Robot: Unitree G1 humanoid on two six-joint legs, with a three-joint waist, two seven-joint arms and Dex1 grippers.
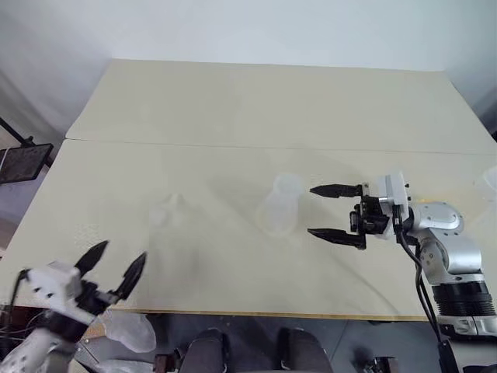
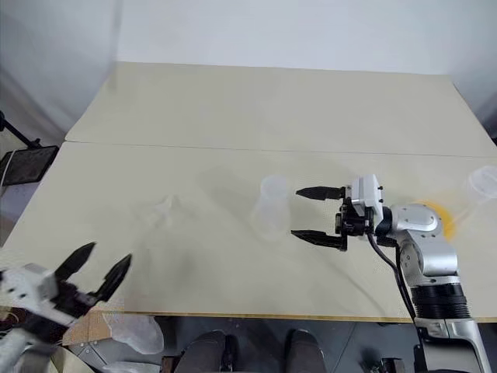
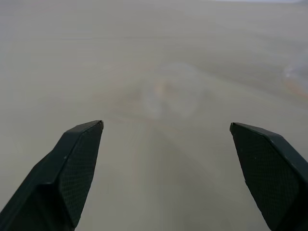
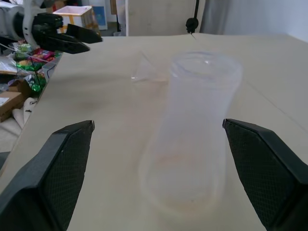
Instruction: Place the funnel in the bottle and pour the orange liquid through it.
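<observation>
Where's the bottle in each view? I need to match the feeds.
Left eye view: the bottle stands mid-table, just off the open right gripper.
Right eye view: same spot, mid-table beside that gripper.
Left wrist view: a faint round blur lies ahead; I cannot tell whether it is the bottle.
Right wrist view: ahead, framed between that gripper's two fingers, touching neither.
Shared landmark: the right gripper's black fingers.

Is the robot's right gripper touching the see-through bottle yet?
Apart. In the right eye view, the open right gripper stops short of the bottle, with bare table between them.
</observation>
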